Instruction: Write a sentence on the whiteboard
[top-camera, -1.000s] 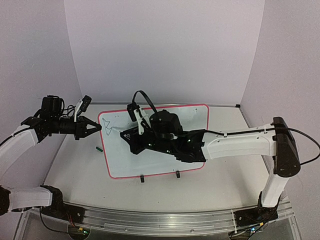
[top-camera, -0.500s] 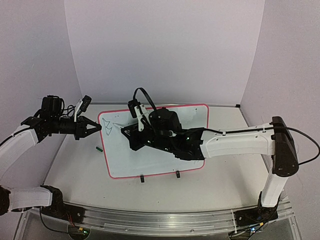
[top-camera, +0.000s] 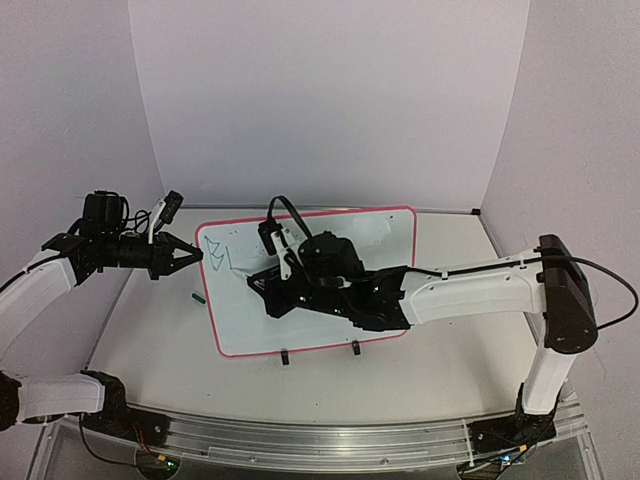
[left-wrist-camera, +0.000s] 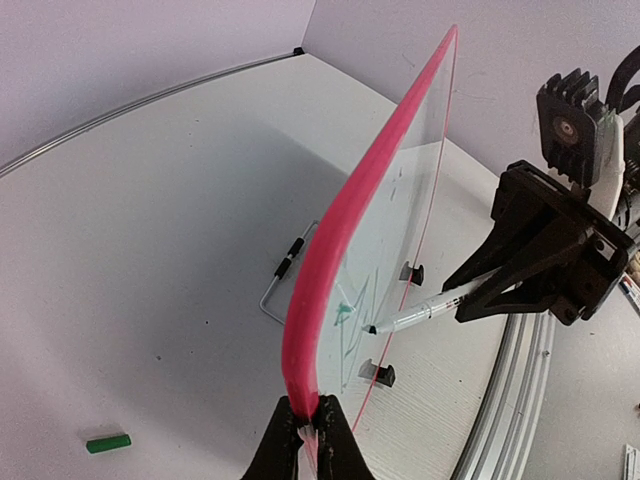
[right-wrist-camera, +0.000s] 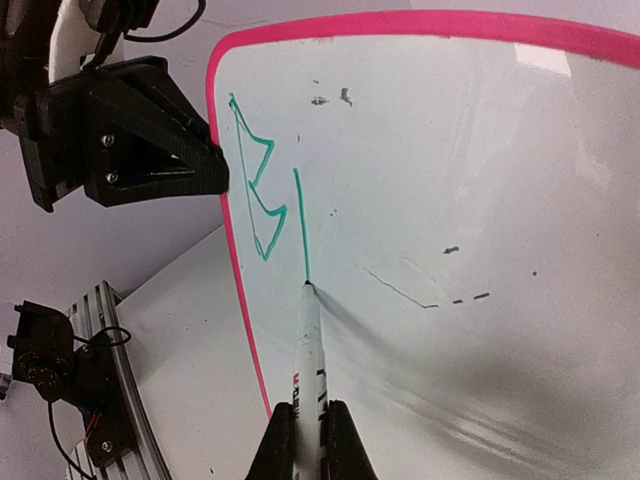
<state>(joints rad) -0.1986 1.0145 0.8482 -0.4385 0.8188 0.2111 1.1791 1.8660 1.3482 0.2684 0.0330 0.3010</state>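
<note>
Evidently the right gripper (right-wrist-camera: 310, 425), clamped on the marker (right-wrist-camera: 309, 345), has drawn a fresh stroke just ahead of it; the sentence (right-wrist-camera: 258, 190) on the whiteboard (right-wrist-camera: 480, 140) is barely begun.

Both jaws clamped, right arm (top-camera: 480, 283) outstretched

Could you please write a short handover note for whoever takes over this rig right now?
Left gripper: shut on the whiteboard, at its pink frame.
Right gripper: shut on the marker, tip touching the board at the foot of a vertical stroke.
Done: the sentence has only a first angular letter plus that stroke, near the left gripper.
Left: all remaining letters.
</note>
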